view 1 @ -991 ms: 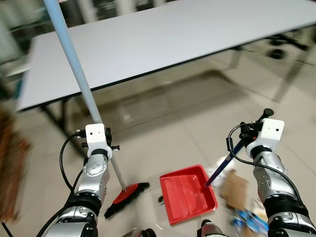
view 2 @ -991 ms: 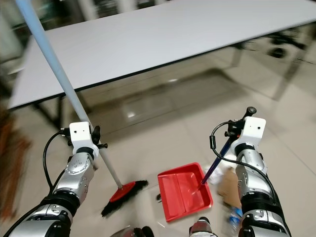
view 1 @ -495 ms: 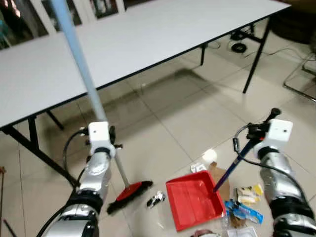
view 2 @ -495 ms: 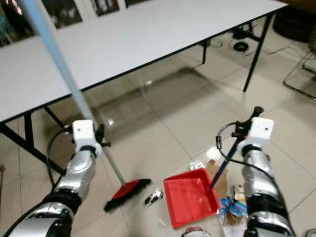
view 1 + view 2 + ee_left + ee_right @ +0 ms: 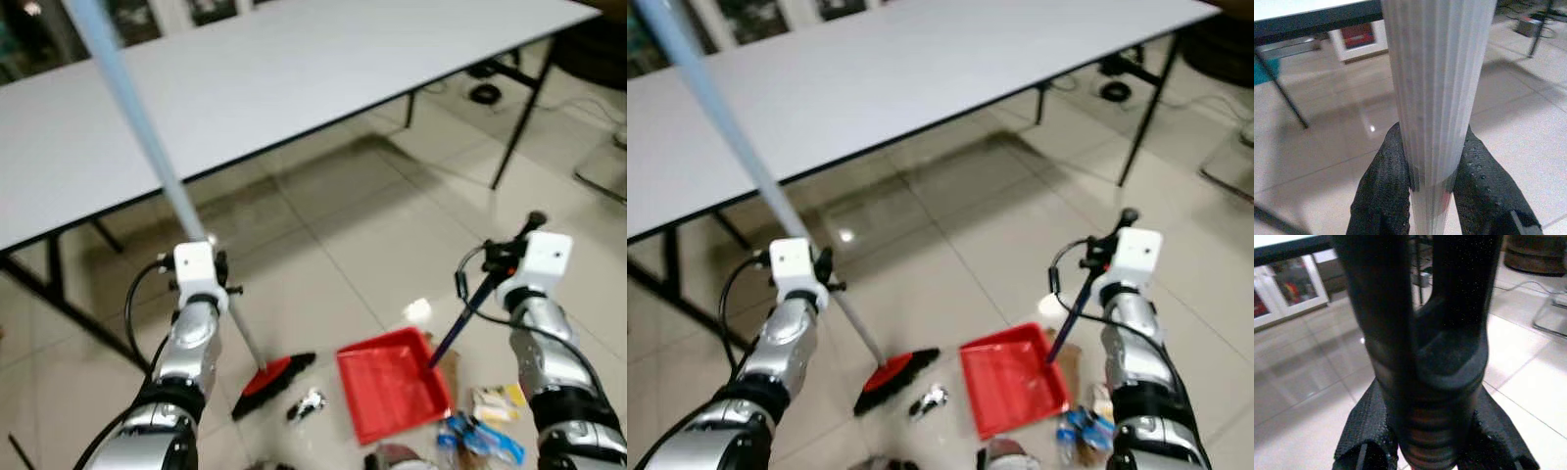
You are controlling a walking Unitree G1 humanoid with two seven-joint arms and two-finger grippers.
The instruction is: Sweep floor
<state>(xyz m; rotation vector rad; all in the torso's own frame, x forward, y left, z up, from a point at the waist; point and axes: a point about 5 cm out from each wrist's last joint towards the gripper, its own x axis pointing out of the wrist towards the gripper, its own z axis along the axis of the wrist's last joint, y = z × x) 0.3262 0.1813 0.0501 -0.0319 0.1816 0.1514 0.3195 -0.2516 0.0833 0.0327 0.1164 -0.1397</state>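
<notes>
Clamping the pale-blue broom pole (image 5: 1437, 98), the left gripper (image 5: 1434, 188) is resting the red broom head (image 5: 274, 380) on the tiles, now closer to a small dark scrap (image 5: 306, 403). Rightward, the right gripper (image 5: 1430, 431) is pinching the red dustpan's (image 5: 392, 384) dark handle; wrappers (image 5: 485, 436) are waiting beyond.

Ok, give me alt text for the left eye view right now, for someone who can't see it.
The left pincer grips a pale blue broom handle, its red head on the tiled floor beside a red dustpan held by the right pincer. Litter lies near the pan; a white table stands beyond.
</notes>
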